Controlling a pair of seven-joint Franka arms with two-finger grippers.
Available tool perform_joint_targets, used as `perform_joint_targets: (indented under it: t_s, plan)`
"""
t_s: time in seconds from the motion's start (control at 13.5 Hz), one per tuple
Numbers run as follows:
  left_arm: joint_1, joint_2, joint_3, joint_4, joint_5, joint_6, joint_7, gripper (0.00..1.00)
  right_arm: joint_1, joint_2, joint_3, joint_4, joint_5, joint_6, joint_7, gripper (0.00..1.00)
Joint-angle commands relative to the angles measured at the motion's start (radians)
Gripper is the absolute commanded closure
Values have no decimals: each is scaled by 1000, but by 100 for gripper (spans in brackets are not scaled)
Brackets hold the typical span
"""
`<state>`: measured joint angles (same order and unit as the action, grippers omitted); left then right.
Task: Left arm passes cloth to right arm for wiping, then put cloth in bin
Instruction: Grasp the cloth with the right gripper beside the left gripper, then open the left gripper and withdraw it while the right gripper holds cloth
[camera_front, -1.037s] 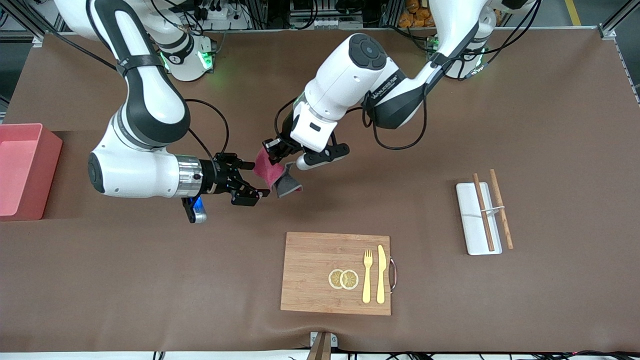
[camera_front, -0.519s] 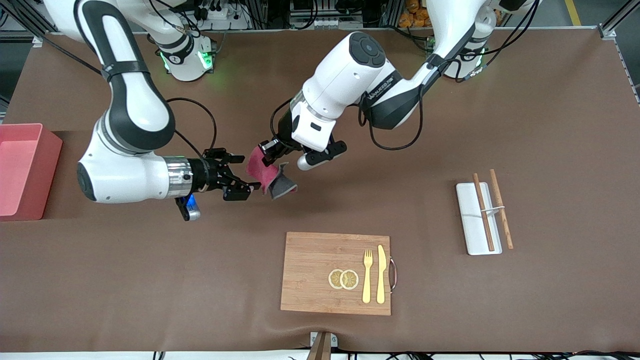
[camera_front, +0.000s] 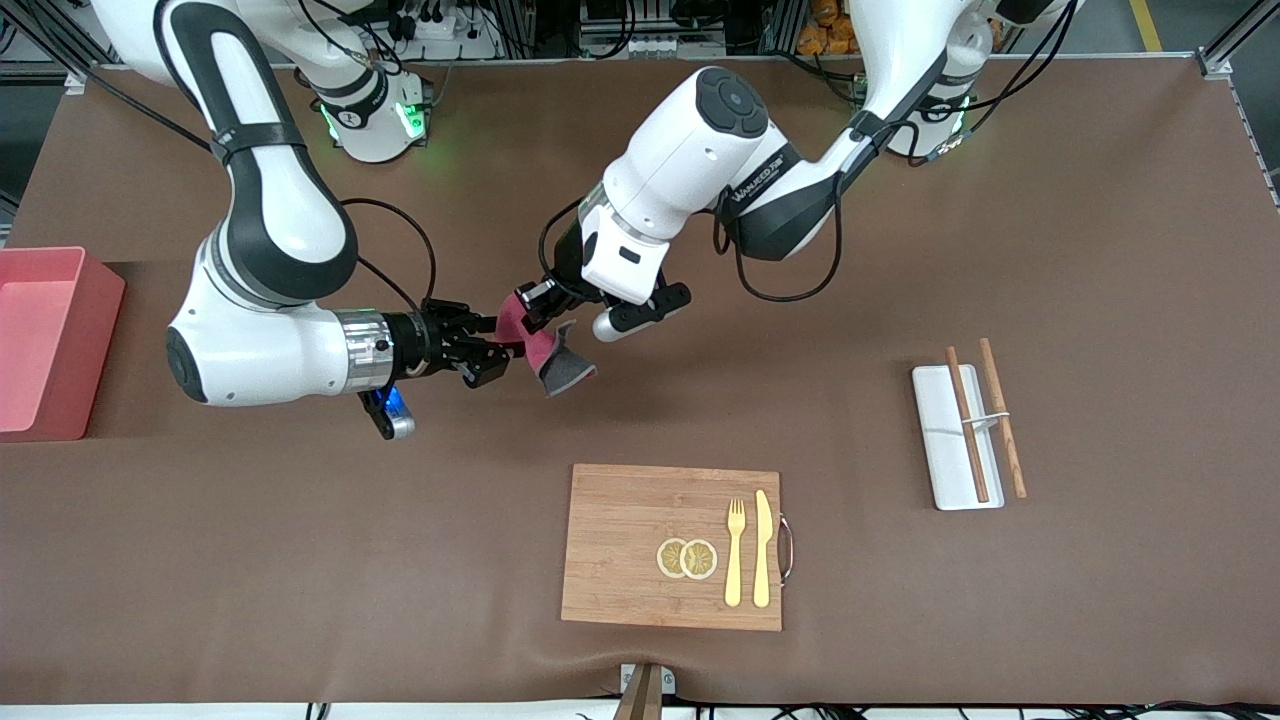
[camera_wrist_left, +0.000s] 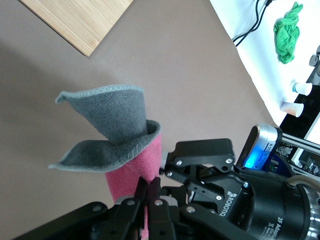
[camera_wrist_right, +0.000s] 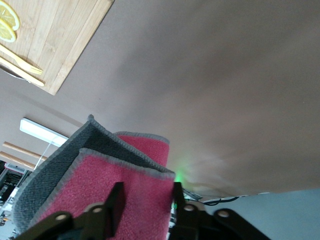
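- Cloth (camera_front: 535, 345) hangs in the air over bare table (camera_front: 640, 200), between the two grippers, red face toward the right gripper and grey underside flaring out below.
- Left gripper (camera_front: 536, 297) pinches the cloth's upper edge; in the left wrist view its fingers (camera_wrist_left: 150, 200) are pressed tight together on the red fabric (camera_wrist_left: 132, 170), with grey folds fanning out past the tips.
- Right gripper (camera_front: 492, 352) comes in level from the right arm's (camera_front: 270, 300) side, its jaws set around the cloth's lower red part; in the right wrist view the fingers (camera_wrist_right: 116, 202) sit on either side of the folded red layer (camera_wrist_right: 120, 185), still closing on it.
- Only the left gripper holds the cloth so far, well above the table.
- Left arm (camera_front: 720, 160) reaches in from its base toward the table's middle.
- Board (camera_front: 672, 546) lies nearer the front camera than the grippers, carrying two lemon slices (camera_front: 686, 558), a fork (camera_front: 735, 552) and a knife (camera_front: 762, 548).
- Bin (camera_front: 45, 340) sits at the right arm's end of the table, well apart from the cloth.
- Tray (camera_front: 940, 440) with chopsticks (camera_front: 967, 424) across it lies toward the left arm's end.
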<state>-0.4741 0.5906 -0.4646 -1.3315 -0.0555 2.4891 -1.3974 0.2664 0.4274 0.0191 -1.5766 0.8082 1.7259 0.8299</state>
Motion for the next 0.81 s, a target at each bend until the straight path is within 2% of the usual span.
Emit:
perform_joint_targets:
  t_s: [0.0,0.37,0.44,0.52,0.59,0.67,0.74]
  plan:
    - [-11,14,9,28,-17,11,-2,100,-3,-9,2,-11,8,-8,-41,100]
    - [-1,6,10,26,-15,11,1,100,-4,-9,2,-9,-18,-17,-80,100]
    - [6,5,10,26,-17,5,1,94,-7,-9,2,-9,-56,-19,-109,100]
    - [27,-3,9,26,-15,1,3,81,-10,-9,2,-9,-101,-19,-139,100]
    - [35,-14,9,25,-9,-6,3,43,-13,-6,2,-11,-139,-19,-159,100]
    - [46,-26,10,25,-3,-25,5,19,-16,-4,2,-10,-170,-19,-167,100]
    - [57,-49,10,23,9,-45,5,0,-18,-2,2,-9,-205,-19,-182,100]
